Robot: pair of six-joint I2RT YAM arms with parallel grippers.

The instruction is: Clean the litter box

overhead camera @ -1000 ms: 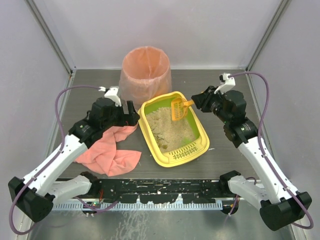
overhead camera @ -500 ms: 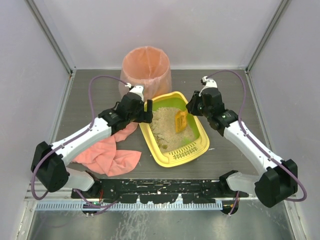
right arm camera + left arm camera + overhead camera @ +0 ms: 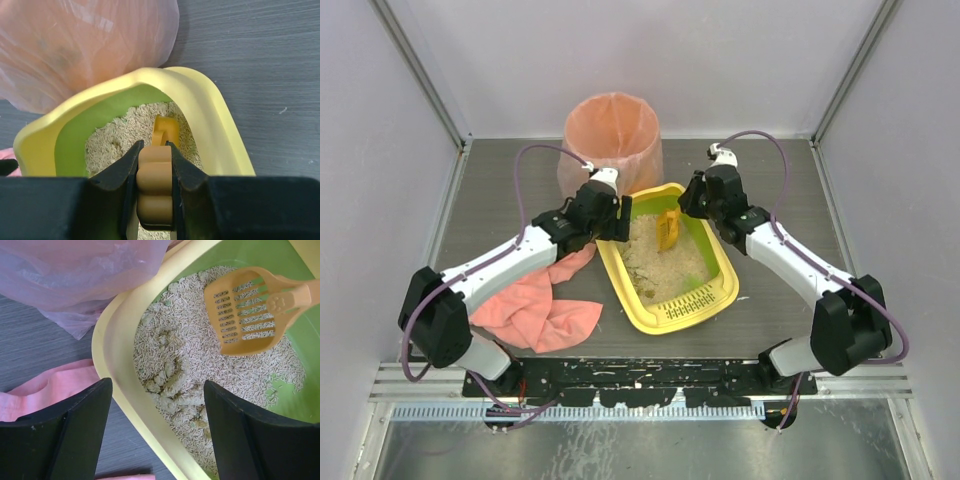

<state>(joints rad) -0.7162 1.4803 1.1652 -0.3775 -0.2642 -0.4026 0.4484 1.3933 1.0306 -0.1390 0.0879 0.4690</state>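
Observation:
The yellow litter box (image 3: 718, 293) lies mid-table, lime-green inside, beige litter in it, its slotted grate at the near end. My right gripper (image 3: 686, 206) is shut on the handle of the orange slotted scoop (image 3: 667, 229), whose blade dips into the litter. In the right wrist view the fingers clamp the handle (image 3: 155, 172) above the box's far corner (image 3: 220, 107). My left gripper (image 3: 616, 217) is open, straddling the box's left rim (image 3: 120, 385). In the left wrist view the scoop (image 3: 250, 310) rests on the litter, with clumps (image 3: 172, 382) beside it.
A tall round bin with a pink liner (image 3: 611, 140) stands just behind the box, touching its far corner. A pink cloth (image 3: 535, 305) lies crumpled left of the box, under my left arm. Grey walls close in the table on three sides.
Both arms have reached inward to the box. My left gripper moved right onto the left rim. My right gripper swung the scoop leftward and tipped its blade down into the litter.

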